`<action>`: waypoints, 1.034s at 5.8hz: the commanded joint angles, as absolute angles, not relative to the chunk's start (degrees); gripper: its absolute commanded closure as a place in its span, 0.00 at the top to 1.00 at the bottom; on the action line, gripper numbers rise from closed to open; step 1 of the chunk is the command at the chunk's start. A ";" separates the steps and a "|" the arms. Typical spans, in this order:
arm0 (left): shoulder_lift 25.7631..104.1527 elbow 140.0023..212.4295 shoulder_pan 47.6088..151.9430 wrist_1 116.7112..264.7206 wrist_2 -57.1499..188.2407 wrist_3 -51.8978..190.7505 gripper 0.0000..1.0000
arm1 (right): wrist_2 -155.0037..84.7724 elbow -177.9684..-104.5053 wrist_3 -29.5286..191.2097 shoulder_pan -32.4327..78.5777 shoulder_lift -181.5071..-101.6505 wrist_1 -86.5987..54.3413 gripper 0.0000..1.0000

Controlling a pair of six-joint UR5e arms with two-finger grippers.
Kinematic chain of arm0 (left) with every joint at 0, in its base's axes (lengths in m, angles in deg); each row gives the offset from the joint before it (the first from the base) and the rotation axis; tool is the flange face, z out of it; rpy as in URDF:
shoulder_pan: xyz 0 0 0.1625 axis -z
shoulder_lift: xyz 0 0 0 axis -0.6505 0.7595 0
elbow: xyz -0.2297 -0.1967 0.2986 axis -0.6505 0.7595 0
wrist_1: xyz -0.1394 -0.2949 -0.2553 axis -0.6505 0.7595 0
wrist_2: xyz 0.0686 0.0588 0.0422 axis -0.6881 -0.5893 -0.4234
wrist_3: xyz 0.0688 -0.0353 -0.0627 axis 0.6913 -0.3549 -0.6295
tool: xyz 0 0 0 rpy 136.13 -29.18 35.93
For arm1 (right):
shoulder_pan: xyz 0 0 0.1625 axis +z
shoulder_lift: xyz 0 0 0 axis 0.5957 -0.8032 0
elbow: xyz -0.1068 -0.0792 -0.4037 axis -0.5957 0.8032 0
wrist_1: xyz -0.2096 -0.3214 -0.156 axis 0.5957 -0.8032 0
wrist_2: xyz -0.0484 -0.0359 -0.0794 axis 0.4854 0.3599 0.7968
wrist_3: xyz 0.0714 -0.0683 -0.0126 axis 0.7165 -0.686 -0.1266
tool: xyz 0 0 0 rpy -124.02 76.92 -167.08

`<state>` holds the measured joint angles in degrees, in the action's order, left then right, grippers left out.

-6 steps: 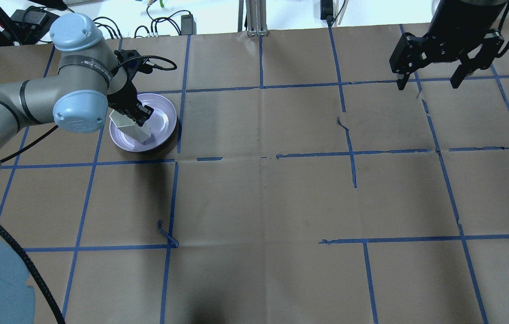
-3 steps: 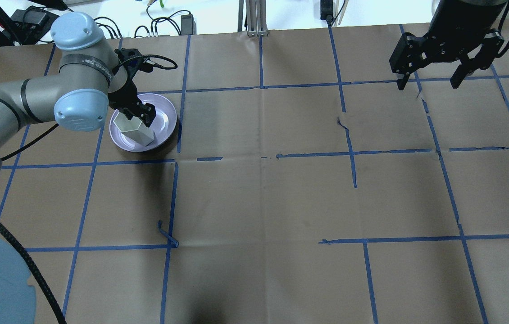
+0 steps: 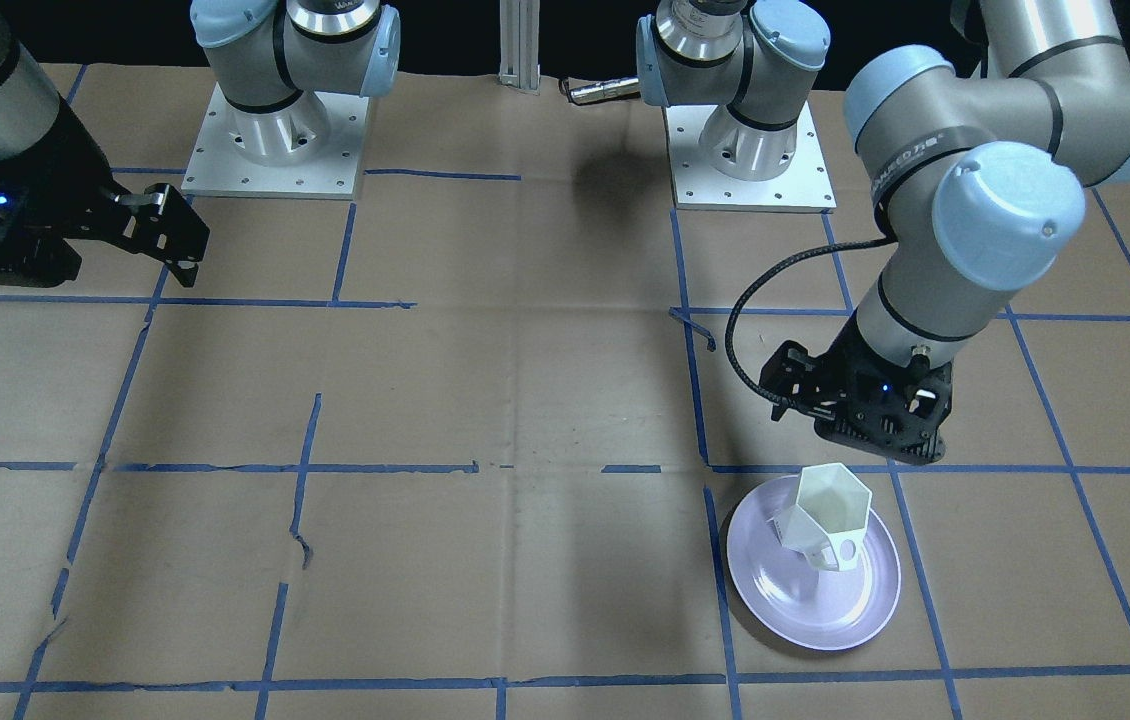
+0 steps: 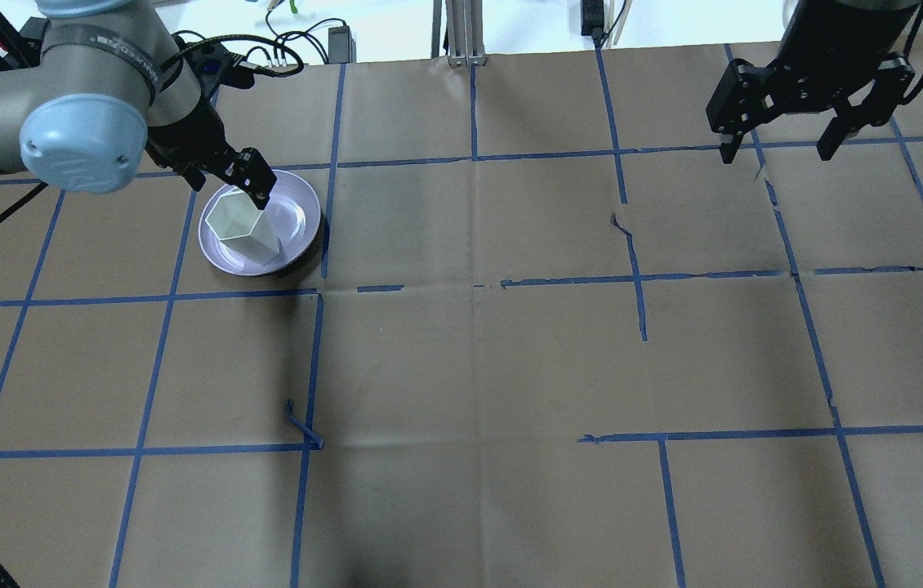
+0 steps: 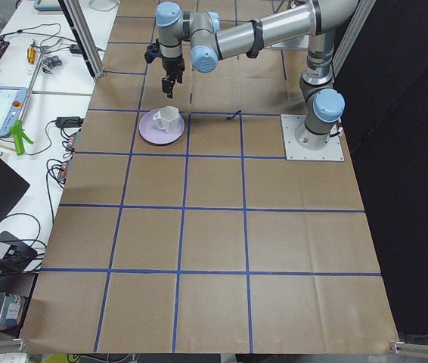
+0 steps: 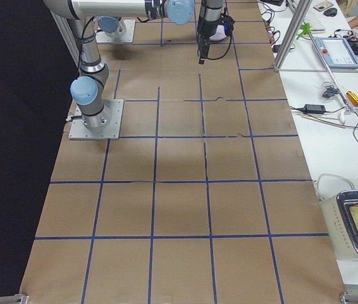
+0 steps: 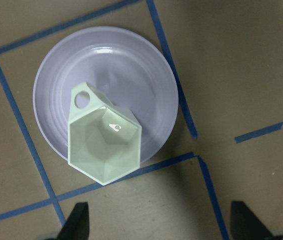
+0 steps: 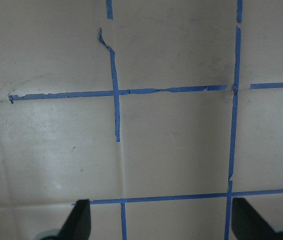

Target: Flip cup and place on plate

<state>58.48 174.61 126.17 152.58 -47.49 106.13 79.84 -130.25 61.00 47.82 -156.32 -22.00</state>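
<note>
The white faceted cup (image 4: pixel 243 224) stands upright, hexagonal rim up, on the lavender plate (image 4: pixel 299 214) at the table's far left. The front-facing view shows the cup (image 3: pixel 828 510) on the plate (image 3: pixel 785 608) with its handle low on the side. My left gripper (image 4: pixel 225 175) is open and empty, above and just behind the cup, not touching it. In the left wrist view the cup (image 7: pixel 104 145) sits on the plate (image 7: pixel 131 65) ahead of the spread fingertips (image 7: pixel 79 222). My right gripper (image 4: pixel 778 153) is open and empty, high over the far right.
Brown paper with blue tape grid lines covers the table. A loose curl of tape (image 4: pixel 302 425) sticks up at front left. Cables and power bricks (image 4: pixel 298 41) lie beyond the far edge, beside an aluminium post (image 4: pixel 461 33).
The left gripper let go of the cup, opened, and lifted up and back away from it. The cup went from tilted in the grip to standing upright on the plate. The right arm stayed still.
</note>
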 commanded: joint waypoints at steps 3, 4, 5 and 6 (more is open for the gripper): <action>52.74 166.54 131.02 169.53 -48.00 87.27 0.99 | 79.84 -130.24 61.00 47.82 -156.32 -22.00 1.00; 52.05 166.72 131.11 169.19 -47.92 87.15 0.99 | 79.84 -130.24 61.00 47.82 -156.32 -22.00 1.00; 52.30 167.16 131.11 169.10 -48.01 87.32 0.99 | 79.84 -130.24 61.00 47.82 -156.32 -22.00 1.00; 51.09 167.25 130.93 169.09 -47.92 87.32 0.99 | 79.84 -130.24 61.00 47.82 -156.32 -22.00 1.00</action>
<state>51.86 167.09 131.03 169.12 -47.96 87.37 79.84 -130.24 61.00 47.82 -156.32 -22.00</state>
